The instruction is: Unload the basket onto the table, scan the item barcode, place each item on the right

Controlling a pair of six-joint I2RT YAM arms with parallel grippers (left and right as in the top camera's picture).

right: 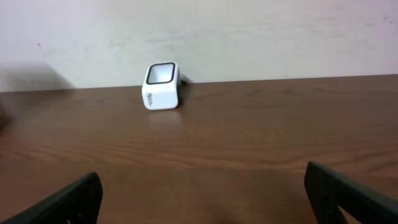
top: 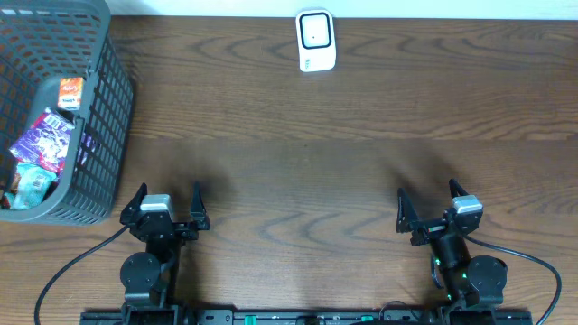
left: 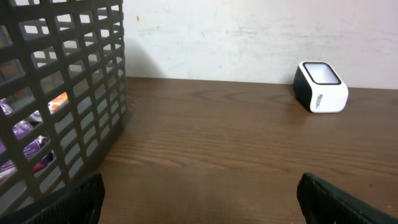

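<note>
We observe the left gripper (top: pixel 170 189) and right gripper (top: pixel 427 189) open, holding nothing, well short of the scanner (top: pixel 316 41). The packets (top: pixel 43 144) lie in the basket (top: pixel 110 135), far left of the scanner.

The left end effector (top: pixel 168 192) is located at the near left and the right end effector (top: pixel 427 191) at the near right, well apart. Both arms sit compactly over their bases with wrists directed toward the far side. The right arm angles slightly leftward. Jaws on each unit are spread wide and hold nothing.
</note>
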